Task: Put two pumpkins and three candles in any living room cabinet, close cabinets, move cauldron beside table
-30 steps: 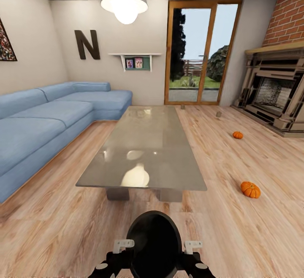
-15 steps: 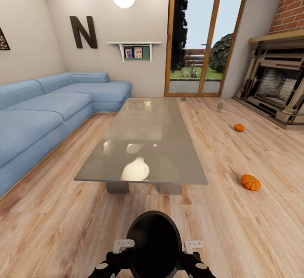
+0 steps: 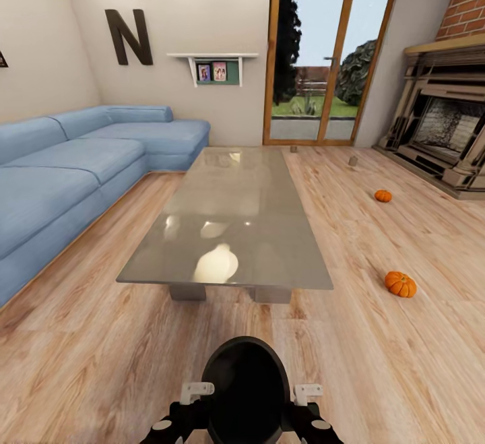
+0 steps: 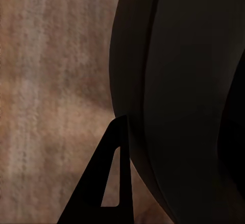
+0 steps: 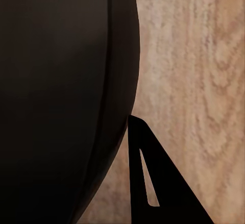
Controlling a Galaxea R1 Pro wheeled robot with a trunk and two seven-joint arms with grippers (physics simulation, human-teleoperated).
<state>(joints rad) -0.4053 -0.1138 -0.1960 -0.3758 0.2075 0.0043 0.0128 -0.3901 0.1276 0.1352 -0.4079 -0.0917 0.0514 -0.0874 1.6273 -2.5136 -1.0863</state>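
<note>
Two orange pumpkins lie on the wood floor right of the glass table [image 3: 229, 228], the near one [image 3: 401, 284] and a far one [image 3: 383, 196]. Two small grey-brown candles stand on the floor further back, one [image 3: 294, 149] by the table's far end and one [image 3: 352, 160] toward the fireplace. The cabinet is out of view. Both arms hold the black cauldron between them. One dark finger [image 4: 109, 173] of the left gripper and one finger [image 5: 148, 183] of the right gripper show over the floor against the cauldron; the other fingers are hidden.
A blue corner sofa [image 3: 74, 174] runs along the left wall. A stone fireplace [image 3: 444, 127] stands at the right under brick. A glass door [image 3: 323, 60] is at the back. Open floor lies on both sides of the table.
The whole head view has shifted: the room's things sit higher in the picture and slightly nearer, so the camera moved. Pumpkins, candles and arms have not moved.
</note>
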